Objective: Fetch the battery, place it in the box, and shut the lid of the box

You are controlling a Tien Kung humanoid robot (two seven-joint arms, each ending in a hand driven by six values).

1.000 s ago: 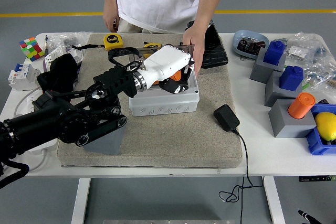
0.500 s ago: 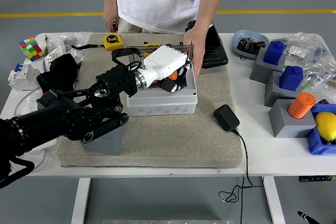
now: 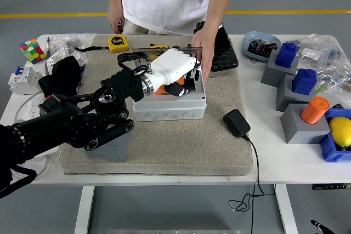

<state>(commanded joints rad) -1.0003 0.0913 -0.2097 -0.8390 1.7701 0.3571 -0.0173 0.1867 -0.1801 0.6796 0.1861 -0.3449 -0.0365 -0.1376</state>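
Observation:
A light grey box (image 3: 170, 110) stands on the beige mat (image 3: 181, 146) at mid-table. Its clear lid (image 3: 164, 52) is tilted up at the back, and a person's hand (image 3: 201, 45) rests on the lid's right corner. My left hand (image 3: 178, 74), white on a black arm, reaches from the left and hangs low over the open box. Its fingers curl down around an orange battery (image 3: 160, 89), which sits partly inside the box and is mostly hidden under the palm. My right arm does not show.
A black power adapter (image 3: 237, 123) with its cable lies right of the box. A yellow tape measure (image 3: 117, 42) and black pouch (image 3: 222, 47) sit at the back, a colour cube (image 3: 33, 50) far left. Grey stands with blue blocks, an orange cylinder (image 3: 315, 109) and a lemon (image 3: 340, 131) fill the right side.
My left hand has sunk a little lower and leftward into the box with the battery. The person's hand stays on the lid.

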